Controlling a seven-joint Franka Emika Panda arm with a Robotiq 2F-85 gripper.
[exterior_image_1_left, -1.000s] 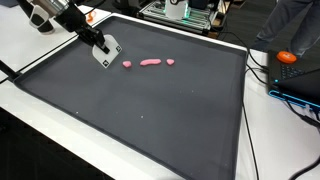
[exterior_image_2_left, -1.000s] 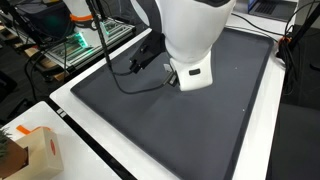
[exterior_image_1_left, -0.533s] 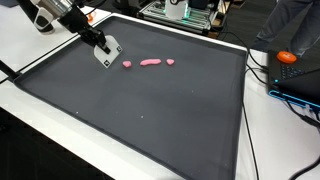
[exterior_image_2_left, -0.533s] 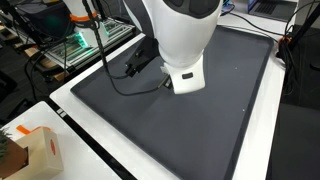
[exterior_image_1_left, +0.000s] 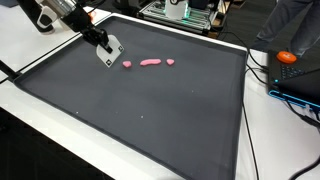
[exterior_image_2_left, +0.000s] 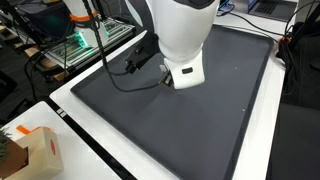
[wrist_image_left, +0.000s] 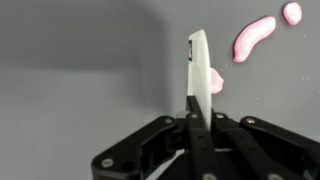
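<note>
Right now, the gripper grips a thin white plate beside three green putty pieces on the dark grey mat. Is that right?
The putty pieces are pink, not green, as an exterior view shows. The gripper grips the thin white plate beside them on the dark grey mat.

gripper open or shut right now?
Shut. In the wrist view the fingers clamp a thin white plate, seen edge-on, with no gap showing; pink pieces lie just beyond it.

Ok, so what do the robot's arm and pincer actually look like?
The arm is a smooth, rounded white shell ending in a boxy white block. A thin black cable runs beside it. The pincer is black, built from jointed links with small silver bolt heads, and narrows toward the front.
</note>
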